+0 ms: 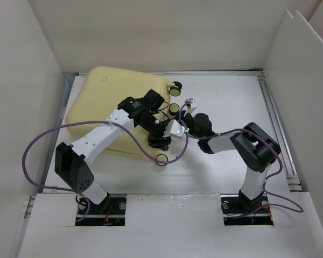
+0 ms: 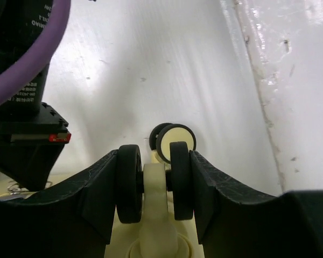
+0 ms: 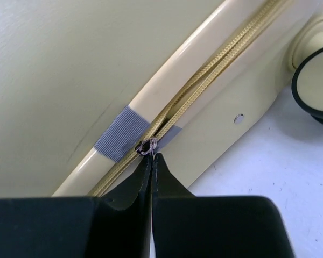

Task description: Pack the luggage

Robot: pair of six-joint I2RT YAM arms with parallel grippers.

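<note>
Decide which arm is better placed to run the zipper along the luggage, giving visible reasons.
Right. The right gripper is shut on the zipper pull at the luggage seam, while the left gripper clamps a wheel, probably steadying it.

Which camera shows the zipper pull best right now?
Right wrist: the zipper pull sits close-up at the shut right gripper tips, on the luggage seam. Top external hides it behind the arms; left wrist centres on wheels.

White table [image 1: 231,107], white panels [image 1: 21,80] around it
</note>
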